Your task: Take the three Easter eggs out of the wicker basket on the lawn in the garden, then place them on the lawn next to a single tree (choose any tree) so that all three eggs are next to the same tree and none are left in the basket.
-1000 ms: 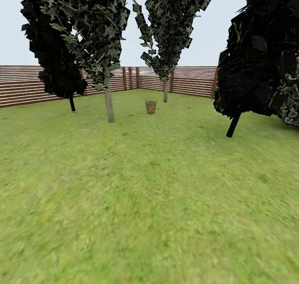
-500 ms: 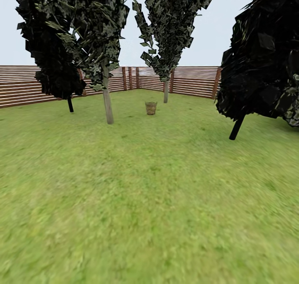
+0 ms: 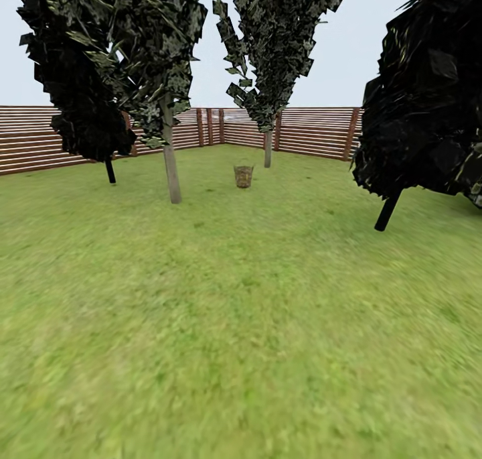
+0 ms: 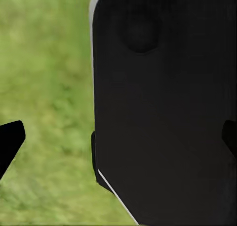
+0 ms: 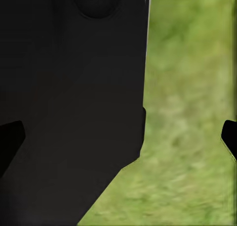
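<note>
Head view shows the wicker basket (image 3: 243,176) far ahead on the lawn (image 3: 241,325), standing upright between two pale-trunk trees. The nearer tree (image 3: 171,171) stands to its left, and a second tree (image 3: 268,149) is behind it, close to the wooden fence (image 3: 40,141). A black tree (image 3: 388,210) leans at the right. The eggs are too small to see from this place; I judge they are inside the basket.

The step in hand is, I think, the drive toward the basket. To do it well, the base should keep the basket in the middle of the view and stop just before it, not beside it, so both arms can reach down into it. It should also pass well apart from the black tree.

In the left wrist view, the left gripper (image 4: 118,137) has its dark fingertips at the two sides of the picture, so it is spread wide, with a dark body part and grass between. In the right wrist view, the right gripper (image 5: 118,137) is spread the same way and holds nothing.
</note>
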Motion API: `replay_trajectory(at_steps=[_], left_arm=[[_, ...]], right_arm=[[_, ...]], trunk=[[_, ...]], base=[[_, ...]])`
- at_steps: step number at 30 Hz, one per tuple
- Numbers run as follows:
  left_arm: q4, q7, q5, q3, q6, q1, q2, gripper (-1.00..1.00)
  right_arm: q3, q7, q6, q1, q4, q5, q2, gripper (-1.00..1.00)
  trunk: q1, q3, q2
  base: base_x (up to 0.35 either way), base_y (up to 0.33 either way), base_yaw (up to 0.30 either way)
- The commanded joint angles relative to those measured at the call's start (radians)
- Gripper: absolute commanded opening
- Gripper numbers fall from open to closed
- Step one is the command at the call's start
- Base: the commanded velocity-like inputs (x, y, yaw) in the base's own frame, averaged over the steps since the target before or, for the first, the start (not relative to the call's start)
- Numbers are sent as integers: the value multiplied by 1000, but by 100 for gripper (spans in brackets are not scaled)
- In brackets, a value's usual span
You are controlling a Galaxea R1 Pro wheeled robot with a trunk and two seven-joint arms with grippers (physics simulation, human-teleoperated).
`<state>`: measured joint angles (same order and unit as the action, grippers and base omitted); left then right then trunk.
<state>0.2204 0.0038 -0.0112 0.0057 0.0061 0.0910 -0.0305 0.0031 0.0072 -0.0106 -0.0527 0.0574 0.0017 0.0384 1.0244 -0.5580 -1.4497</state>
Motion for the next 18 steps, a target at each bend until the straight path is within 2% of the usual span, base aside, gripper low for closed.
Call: replay_trajectory(at_steps=[1,2,3,5,6,7,9,11,13,15,16,17,18], left_arm=[[29,4,-10,0,2,1,0,100],[60,6,-24,0,4,1,1,100],[145,7,-64,0,21,1,-1,100],[255,8,-114,0,90,0,-4,100],[319,8,-136,0,153,-2,-5,100],[424,9,-161,0,274,-4,-8,100],[567,9,-177,0,453,-9,-11,100],[688,9,-184,1,585,-31,-9,100],[763,9,-188,2,648,-75,-7,100],[796,11,-189,3,675,-120,0,100],[801,12,-189,3,678,-132,3,100],[810,17,-190,4,683,-159,11,100],[813,20,-190,5,684,-173,15,100]], right_arm=[[1,1,-2,-1,2,1,0,100],[1,0,-3,-1,2,1,0,100],[-3,-2,-4,-2,2,-5,0,100],[-7,-2,-3,-1,2,-10,1,100],[-8,-1,-1,-1,2,-10,2,100],[-7,0,-1,-2,-3,-9,3,100],[-6,0,2,-2,-54,-3,3,100],[-3,-2,21,-2,-156,1,4,100],[-3,-6,120,-2,-305,3,7,100],[-3,-9,299,-2,-520,4,11,100],[-3,-9,357,-2,-586,4,12,100],[-3,-9,490,-2,-738,3,13,100],[-4,-9,559,-2,-819,2,13,100]], trunk=[[1,-1,0],[1,-1,0],[1,-1,0],[1,-1,0],[1,-1,0],[1,-1,0],[1,-1,0],[1,-1,0],[1,-1,0],[1,-1,0],[1,-1,0],[1,-1,0],[1,-1,0]], base=[[334,0,0],[334,0,0],[334,0,0],[334,0,0],[334,0,0],[334,0,0],[334,0,0],[334,0,0],[334,0,0],[334,-7,0],[334,-25,0],[334,-41,0],[334,-47,0]])
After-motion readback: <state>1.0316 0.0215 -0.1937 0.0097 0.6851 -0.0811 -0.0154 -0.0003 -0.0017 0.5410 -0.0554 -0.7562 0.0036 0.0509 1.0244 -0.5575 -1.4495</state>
